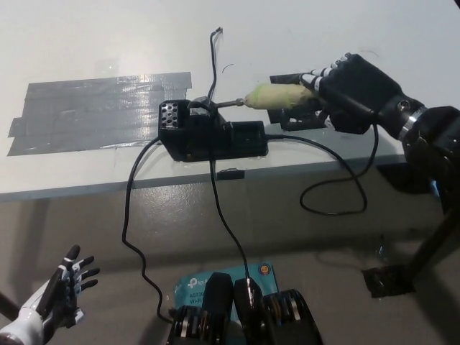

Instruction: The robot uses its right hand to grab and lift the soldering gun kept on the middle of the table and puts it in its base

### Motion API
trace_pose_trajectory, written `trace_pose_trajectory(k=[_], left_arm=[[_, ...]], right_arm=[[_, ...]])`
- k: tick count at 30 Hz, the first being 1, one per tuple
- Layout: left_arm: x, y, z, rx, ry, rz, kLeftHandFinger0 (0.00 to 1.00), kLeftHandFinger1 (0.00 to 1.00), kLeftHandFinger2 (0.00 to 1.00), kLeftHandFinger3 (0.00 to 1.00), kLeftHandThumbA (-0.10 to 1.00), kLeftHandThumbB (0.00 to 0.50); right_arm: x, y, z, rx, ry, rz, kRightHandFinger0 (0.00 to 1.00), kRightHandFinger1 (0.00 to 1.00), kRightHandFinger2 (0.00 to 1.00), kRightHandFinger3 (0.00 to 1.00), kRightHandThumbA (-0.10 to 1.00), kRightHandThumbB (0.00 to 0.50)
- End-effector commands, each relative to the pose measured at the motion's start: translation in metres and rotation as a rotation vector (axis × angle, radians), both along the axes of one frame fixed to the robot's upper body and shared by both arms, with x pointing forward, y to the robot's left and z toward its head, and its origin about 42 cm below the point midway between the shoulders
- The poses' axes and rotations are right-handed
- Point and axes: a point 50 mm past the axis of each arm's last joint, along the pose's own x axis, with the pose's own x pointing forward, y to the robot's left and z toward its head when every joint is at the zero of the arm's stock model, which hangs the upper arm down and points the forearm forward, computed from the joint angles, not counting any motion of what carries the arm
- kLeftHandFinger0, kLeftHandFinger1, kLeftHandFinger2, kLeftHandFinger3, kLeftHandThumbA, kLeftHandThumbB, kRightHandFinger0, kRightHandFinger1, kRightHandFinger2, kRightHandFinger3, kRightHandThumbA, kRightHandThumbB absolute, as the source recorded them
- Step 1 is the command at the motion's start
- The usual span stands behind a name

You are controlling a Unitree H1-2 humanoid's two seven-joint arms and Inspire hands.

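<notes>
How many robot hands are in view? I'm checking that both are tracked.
2. The black right hand is over the white table at the right, shut on the yellow-handled soldering gun. The white left hand rests at lower left, fingers apart.

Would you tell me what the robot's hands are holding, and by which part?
The right hand holds the soldering gun by its handle's rear end; the left hand is empty.

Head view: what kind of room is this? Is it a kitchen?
Not a kitchen; probably a workshop or electronics lab. A black right hand holds a soldering gun near its black base on a white table, with cables trailing down and grey tape stuck on top.
</notes>
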Motion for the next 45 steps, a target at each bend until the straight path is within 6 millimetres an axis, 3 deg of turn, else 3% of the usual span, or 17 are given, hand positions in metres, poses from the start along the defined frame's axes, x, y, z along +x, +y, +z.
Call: trace_pose_trajectory(k=[1,2,3,4,6,7,13,15,19,23,25,29,32,34,36,39,45], left_arm=[[0.006,0.006,0.014,0.015,-0.039,-0.033,1.00,1.00,1.00,1.00,1.00,0.218],[0.006,0.006,0.014,0.015,-0.039,-0.032,1.00,1.00,1.00,1.00,1.00,0.217],[0.006,0.006,0.014,0.015,-0.039,-0.032,1.00,1.00,1.00,1.00,1.00,0.215],[0.007,0.005,0.015,0.018,-0.040,-0.035,1.00,1.00,1.00,1.00,1.00,0.212],[0.007,0.004,0.015,0.028,-0.040,-0.038,0.98,1.00,1.00,1.00,1.00,0.208],[0.006,0.004,0.015,0.028,-0.041,-0.040,0.98,1.00,1.00,1.00,1.00,0.210],[0.007,0.002,0.015,0.033,-0.044,-0.048,0.99,1.00,1.00,1.00,1.00,0.219],[0.007,0.001,0.016,0.038,-0.046,-0.051,0.97,1.00,1.00,1.00,1.00,0.220],[0.008,-0.001,0.016,0.024,-0.045,-0.050,0.97,1.00,1.00,1.00,1.00,0.218],[0.009,-0.001,0.014,0.023,-0.048,-0.054,0.92,1.00,1.00,1.00,1.00,0.221],[0.009,-0.002,0.013,0.021,-0.043,-0.055,0.92,1.00,1.00,1.00,1.00,0.230],[0.009,-0.004,0.014,0.015,-0.040,-0.057,0.91,1.00,1.00,1.00,1.00,0.235],[0.009,-0.009,0.012,0.028,-0.036,-0.072,0.93,1.00,1.00,1.00,1.00,0.233],[0.010,-0.011,0.012,0.010,-0.034,-0.072,0.93,1.00,1.00,1.00,1.00,0.212],[0.011,-0.011,0.013,0.006,-0.034,-0.065,0.95,1.00,1.00,1.00,1.00,0.215],[0.012,-0.012,0.014,0.015,-0.041,-0.076,0.97,1.00,1.00,1.00,1.00,0.205],[0.012,-0.014,0.015,0.027,-0.034,-0.079,0.98,1.00,1.00,1.00,1.00,0.197]], right_arm=[[0.003,-0.006,0.042,-0.008,-0.127,0.054,0.00,0.03,0.37,0.08,-0.10,0.098],[0.003,-0.007,0.042,-0.009,-0.127,0.053,0.00,0.00,0.31,0.08,-0.10,0.095],[0.003,-0.007,0.040,-0.020,-0.124,0.050,0.00,0.01,0.43,0.21,-0.10,0.078],[0.002,-0.009,0.039,-0.024,-0.120,0.047,0.00,0.00,0.23,0.19,-0.10,0.073],[0.001,-0.011,0.036,-0.023,-0.098,0.041,0.00,0.00,0.01,0.20,-0.10,0.072],[0.001,-0.012,0.033,-0.028,-0.099,0.034,0.00,0.00,0.00,0.14,-0.10,0.055],[0.004,-0.005,0.030,-0.063,-0.039,-0.061,0.00,0.00,0.03,0.34,-0.10,0.017],[0.003,-0.004,0.031,-0.057,-0.024,-0.080,0.00,0.00,0.06,0.33,-0.10,0.004],[0.002,0.003,0.028,-0.048,-0.045,-0.075,0.00,0.02,0.38,0.16,-0.10,0.000],[0.005,0.016,0.025,-0.060,-0.044,-0.088,0.00,0.11,0.53,0.16,-0.10,0.000],[0.005,0.018,0.023,-0.060,-0.037,-0.089,0.00,0.12,0.54,0.17,-0.10,0.034],[0.009,0.027,0.018,-0.076,-0.016,-0.115,0.00,0.07,0.46,0.30,-0.10,0.004],[0.005,0.024,0.013,-0.078,-0.026,-0.108,0.00,0.00,0.40,0.19,-0.08,0.000],[0.007,0.023,0.008,-0.086,-0.023,-0.101,0.00,0.00,0.39,0.39,-0.04,0.000],[0.009,0.024,0.007,-0.111,-0.025,-0.100,0.00,0.00,0.35,0.47,-0.10,0.000],[0.008,0.024,0.008,-0.144,-0.044,-0.066,0.00,0.00,0.30,0.31,-0.10,0.000],[0.011,0.020,0.009,-0.159,-0.047,-0.054,0.00,0.00,0.28,0.32,-0.05,0.001]])
